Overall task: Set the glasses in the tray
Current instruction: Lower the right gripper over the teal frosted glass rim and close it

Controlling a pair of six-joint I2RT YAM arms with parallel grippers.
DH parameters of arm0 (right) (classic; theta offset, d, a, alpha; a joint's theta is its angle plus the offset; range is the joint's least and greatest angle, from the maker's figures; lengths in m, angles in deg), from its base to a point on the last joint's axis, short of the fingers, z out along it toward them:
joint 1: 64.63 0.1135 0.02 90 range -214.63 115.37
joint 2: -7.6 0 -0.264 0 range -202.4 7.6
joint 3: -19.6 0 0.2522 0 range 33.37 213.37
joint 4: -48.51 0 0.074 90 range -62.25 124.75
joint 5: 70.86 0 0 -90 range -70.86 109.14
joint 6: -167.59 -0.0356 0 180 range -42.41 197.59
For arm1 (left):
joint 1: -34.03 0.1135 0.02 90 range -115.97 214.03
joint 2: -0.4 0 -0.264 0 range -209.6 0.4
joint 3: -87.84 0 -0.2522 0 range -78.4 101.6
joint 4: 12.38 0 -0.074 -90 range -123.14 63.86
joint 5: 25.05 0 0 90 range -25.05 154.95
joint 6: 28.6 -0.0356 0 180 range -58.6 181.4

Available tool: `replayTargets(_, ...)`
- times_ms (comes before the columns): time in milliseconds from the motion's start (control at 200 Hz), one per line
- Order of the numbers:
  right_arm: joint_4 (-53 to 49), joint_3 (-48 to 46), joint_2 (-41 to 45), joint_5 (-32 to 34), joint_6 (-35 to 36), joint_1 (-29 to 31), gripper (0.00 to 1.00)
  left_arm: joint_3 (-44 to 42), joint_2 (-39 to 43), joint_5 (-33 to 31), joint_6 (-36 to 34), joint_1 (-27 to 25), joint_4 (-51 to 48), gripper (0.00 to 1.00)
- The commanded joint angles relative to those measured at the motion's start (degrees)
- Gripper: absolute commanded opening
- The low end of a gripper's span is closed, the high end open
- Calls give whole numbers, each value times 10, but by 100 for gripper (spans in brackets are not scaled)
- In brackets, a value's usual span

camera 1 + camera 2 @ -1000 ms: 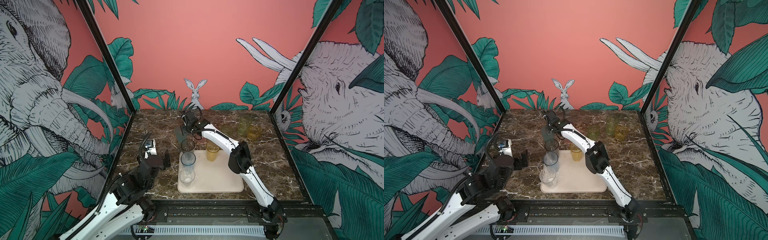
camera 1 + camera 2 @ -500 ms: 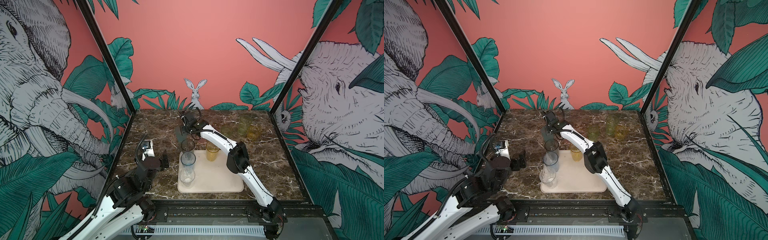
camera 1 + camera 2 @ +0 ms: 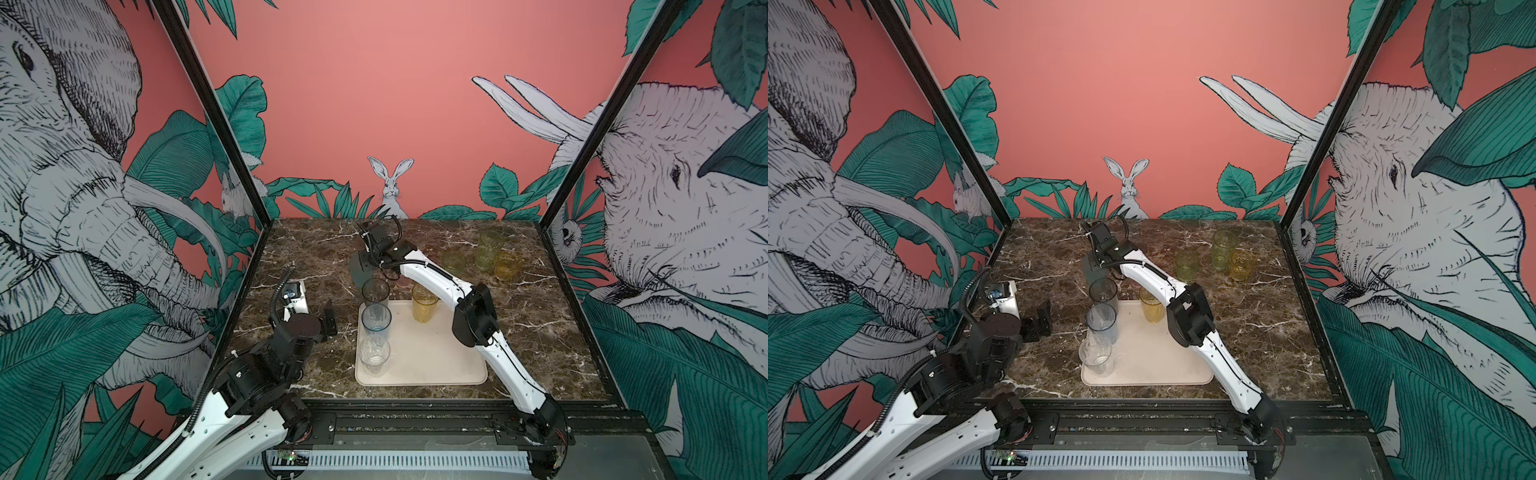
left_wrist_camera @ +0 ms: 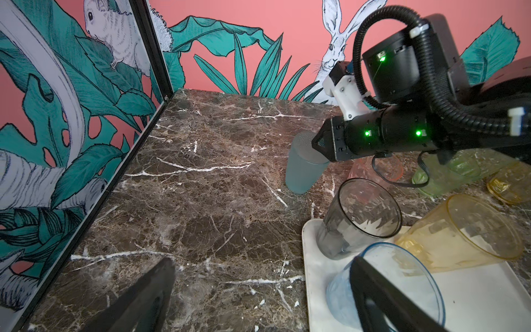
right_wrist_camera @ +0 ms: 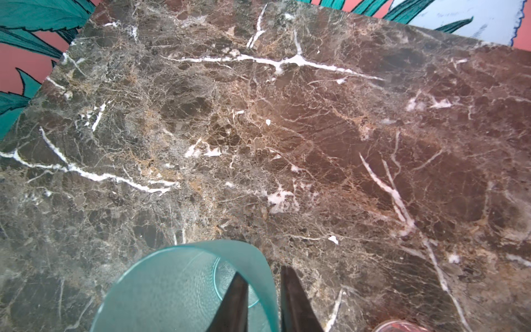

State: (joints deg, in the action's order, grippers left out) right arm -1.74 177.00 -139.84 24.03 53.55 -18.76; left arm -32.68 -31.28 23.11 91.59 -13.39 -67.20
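Four glasses stand in the tray: grey glass, blue glass and clear glass along its left edge, tall amber glass at the far edge; five are left on the table. The right gripper is closing on the teal glass, one finger inside its wall, one outside; that glass seems to rest on the table just beyond the tray's far left corner. The pink glass is near it; short green glass, tall green glass and short amber glass wait far right. The left gripper hangs spread and empty beside the tray.
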Motion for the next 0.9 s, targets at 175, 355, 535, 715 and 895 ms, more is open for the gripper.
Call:
replayTargets(175, 17, 17, -8, -5, -6, 1, 8, 14, 11, -17, 15, 4, -27, 96)
replayTargets(355, 21, 17, -3, -8, -7, 1, 0, 15, 14, -17, 20, 4, -32, 96)
replayTargets(535, 22, 17, 11, -5, -6, 1, 0, 15, 23, -17, 27, 4, -41, 96)
replayTargets(715, 20, 17, 32, -3, -3, 1, 0, 7, 35, -25, 30, 4, -46, 96)
replayTargets(895, 7, 16, 59, 1, 7, 1, 0, -1, 42, -31, 37, 3, -58, 96)
